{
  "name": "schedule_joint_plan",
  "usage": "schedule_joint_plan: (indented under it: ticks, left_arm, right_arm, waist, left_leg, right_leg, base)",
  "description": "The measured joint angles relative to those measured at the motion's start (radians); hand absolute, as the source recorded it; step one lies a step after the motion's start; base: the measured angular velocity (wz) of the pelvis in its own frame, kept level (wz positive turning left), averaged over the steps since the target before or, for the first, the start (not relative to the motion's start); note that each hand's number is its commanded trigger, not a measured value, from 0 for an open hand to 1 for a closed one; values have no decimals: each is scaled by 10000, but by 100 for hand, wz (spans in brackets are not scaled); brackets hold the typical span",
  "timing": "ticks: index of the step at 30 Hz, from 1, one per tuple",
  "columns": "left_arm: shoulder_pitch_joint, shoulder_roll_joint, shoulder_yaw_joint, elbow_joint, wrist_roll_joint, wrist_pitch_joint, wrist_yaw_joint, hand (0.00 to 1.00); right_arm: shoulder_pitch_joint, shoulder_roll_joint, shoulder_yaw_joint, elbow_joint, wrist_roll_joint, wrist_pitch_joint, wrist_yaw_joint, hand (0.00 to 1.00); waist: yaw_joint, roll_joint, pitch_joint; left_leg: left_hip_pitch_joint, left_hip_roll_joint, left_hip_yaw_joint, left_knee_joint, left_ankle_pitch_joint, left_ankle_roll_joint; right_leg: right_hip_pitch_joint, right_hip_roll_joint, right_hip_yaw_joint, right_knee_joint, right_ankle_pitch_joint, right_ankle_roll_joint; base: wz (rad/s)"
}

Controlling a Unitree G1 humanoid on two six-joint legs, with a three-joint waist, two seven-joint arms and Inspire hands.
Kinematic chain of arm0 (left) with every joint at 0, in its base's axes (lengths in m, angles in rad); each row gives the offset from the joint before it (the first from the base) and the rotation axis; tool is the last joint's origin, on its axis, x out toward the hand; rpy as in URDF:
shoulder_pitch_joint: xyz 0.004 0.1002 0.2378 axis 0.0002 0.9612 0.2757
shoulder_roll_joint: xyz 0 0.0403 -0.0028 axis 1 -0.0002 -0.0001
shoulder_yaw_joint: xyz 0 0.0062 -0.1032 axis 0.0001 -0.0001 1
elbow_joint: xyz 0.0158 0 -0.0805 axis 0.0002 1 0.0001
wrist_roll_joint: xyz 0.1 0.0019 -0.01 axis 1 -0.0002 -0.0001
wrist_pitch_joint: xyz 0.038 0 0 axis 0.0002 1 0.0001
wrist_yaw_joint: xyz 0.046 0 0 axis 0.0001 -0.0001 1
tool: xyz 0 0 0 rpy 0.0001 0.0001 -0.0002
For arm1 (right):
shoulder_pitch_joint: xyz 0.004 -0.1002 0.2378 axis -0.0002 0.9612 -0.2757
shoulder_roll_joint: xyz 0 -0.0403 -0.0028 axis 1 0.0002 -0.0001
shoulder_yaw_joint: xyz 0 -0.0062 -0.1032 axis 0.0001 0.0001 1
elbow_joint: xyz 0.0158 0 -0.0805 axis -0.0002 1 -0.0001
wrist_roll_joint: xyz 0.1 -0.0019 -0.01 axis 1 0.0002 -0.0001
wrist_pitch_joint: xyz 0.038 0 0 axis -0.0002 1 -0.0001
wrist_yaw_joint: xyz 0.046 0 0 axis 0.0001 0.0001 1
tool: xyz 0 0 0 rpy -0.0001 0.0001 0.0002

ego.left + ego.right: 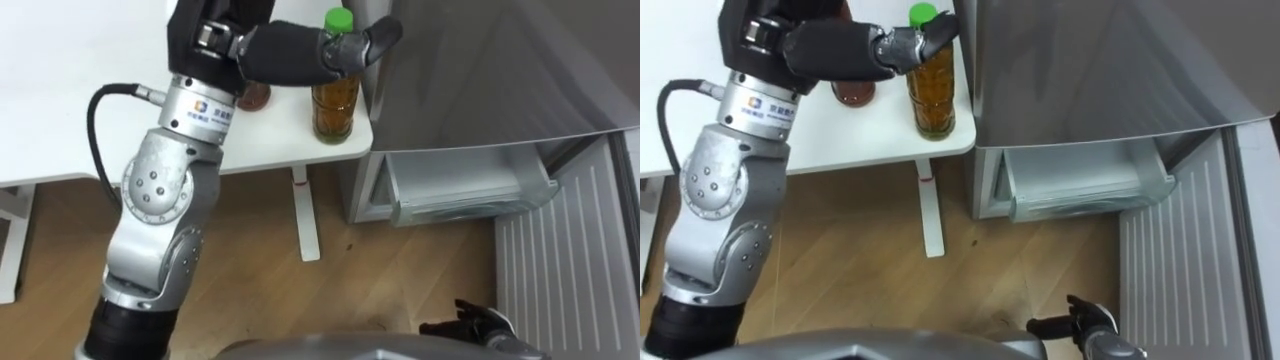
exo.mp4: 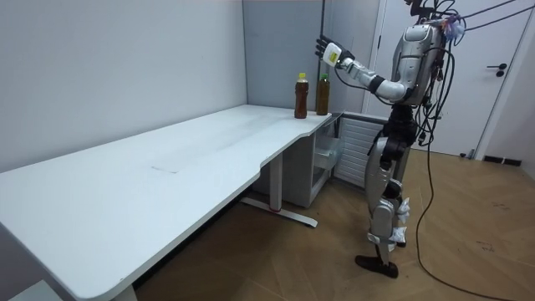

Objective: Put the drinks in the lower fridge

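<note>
The left hand [image 1: 290, 52], sheathed in matte black, sits at the top centre of the left eye view. Its fingers [image 1: 382, 33] are loosely extended and close on nothing. The room view shows it raised above the bottles, clear of both.

The green-capped bottle [image 1: 335, 100] is a clear plastic cylinder of amber liquid. It stands upright near the rounded corner of the smooth white table [image 1: 60, 90]. A second bottle [image 1: 254, 97], with darker reddish contents, stands just left of it, partly hidden by the hand.

At the right is the fridge [image 1: 480, 70], its upper front a flat grey. Its lower compartment is open, showing a translucent plastic drawer [image 1: 465, 190] and a ribbed white door lining [image 1: 570, 270]. The right hand [image 1: 478, 322] hangs at the bottom edge over the wood-grain floor [image 1: 260, 290], its dark fingers slack and parted.
</note>
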Motion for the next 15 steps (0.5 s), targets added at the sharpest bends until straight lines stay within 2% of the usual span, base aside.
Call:
schedule_joint_plan:
  ticks: [10, 15]
  left_arm:
    - [48, 304, -235, 571, 1, 67, -187, 0]
    - [287, 348, -356, 571, 1, 66, -308, 0]
  right_arm:
    - [8, 4, 8, -5, -69, 11, -78, 0]
    - [2, 16, 12, -5, -68, 10, -80, 0]
  waist:
    - [37, -6, -4]
    - [40, -57, 12]
  left_leg:
    - [44, 10, 42, -1, 14, 23]
    - [-5, 9, 52, -1, 14, 23]
  right_leg:
    - [3, 0, 31, 36, 2, -3]
    - [-42, -1, 30, 32, 3, -2]
  base:
    - [0]
    - [0]
